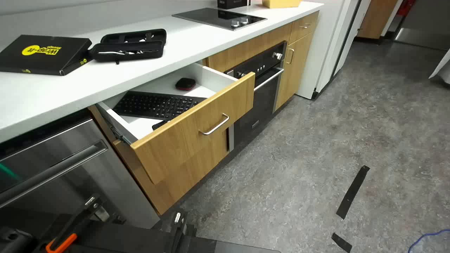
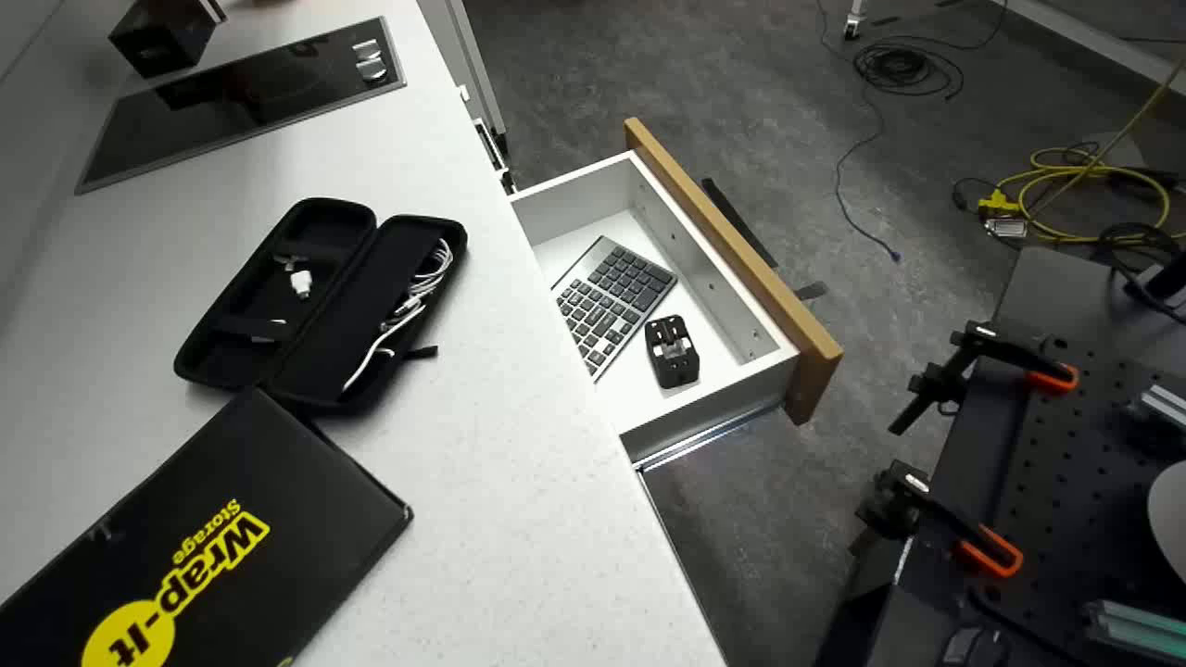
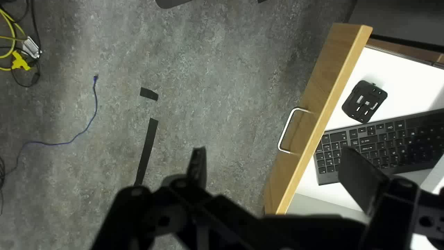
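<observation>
holding nothing, the claw [image 3: 272, 163] hangs with its two fingers [image 3: 197, 166] far apart; in the wrist view one shows against the floor [image 3: 222, 86], the other against the keyboard [image 3: 392, 146], with the wooden front [image 3: 322, 80] of the pulled-out drawer [image 1: 175, 147] between them. how high it hangs cannot be told. a metal handle [image 3: 285, 128] sits on the drawer's front. behind that front lies a black plug adapter [image 3: 365, 101], just beside the keyboard; farther back rests a small black object [image 1: 185, 83] with red trim. beyond, on the white surface [image 1: 197, 42], a black box [image 1: 44, 54] is at left, an open black case [image 1: 140, 57] to its right, a cooktop [image 1: 218, 17] at far right.
</observation>
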Available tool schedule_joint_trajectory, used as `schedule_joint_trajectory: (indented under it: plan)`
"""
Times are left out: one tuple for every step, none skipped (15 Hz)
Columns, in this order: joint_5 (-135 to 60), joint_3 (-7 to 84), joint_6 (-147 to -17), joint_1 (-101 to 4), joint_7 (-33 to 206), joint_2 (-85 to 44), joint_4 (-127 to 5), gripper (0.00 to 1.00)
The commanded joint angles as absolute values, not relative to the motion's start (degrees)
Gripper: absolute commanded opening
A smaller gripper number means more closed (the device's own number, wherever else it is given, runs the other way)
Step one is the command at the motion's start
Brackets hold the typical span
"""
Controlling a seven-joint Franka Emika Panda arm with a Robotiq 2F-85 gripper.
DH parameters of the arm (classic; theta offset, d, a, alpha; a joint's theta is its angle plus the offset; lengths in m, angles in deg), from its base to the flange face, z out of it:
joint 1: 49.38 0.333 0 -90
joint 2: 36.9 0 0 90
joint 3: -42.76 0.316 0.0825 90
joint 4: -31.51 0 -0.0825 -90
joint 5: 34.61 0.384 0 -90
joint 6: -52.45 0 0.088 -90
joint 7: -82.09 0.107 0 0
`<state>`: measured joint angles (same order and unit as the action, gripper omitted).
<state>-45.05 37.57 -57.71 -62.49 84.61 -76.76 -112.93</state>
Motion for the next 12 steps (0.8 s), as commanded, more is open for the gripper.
schedule_joint_trajectory:
  plan:
    - [-45.42,37.02,-57.48,-61.81,84.94,-76.64,-112.77,1.0]
    - [-45.42,37.03,-57.48,-61.81,84.94,-76.62,-112.77,1.0]
    - [-45.42,37.03,-57.48,-61.81,84.94,-76.63,-112.77,1.0]
    - [-45.42,37.02,-57.48,-61.81,84.94,-76.63,-112.77,1.0]
    - [-45.01,37.15,-58.3,-61.65,85.61,-75.29,-112.45,1.0]
    - [-44.42,37.08,-58.89,-61.1,85.55,-72.85,-112.16,1.0]
    - [-44.27,37.18,-60.99,-61.01,86.45,-70.73,-112.56,1.0]
    - [-43.78,37.03,-63.15,-60.79,87.03,-67.78,-112.85,1.0]
    - [-43.5,37.06,-65.1,-60.78,87.71,-65.2,-113.03,1.0]
    - [-43.65,37.23,-67.98,-61.0,88.78,-62.13,-113.38,1.0]
    - [-43.75,37.19,-71.13,-61.15,89.53,-58.61,-113.64,1.0]
    - [-43.63,37.0,-73.9,-61.18,89.96,-55.33,-113.56,1.0]
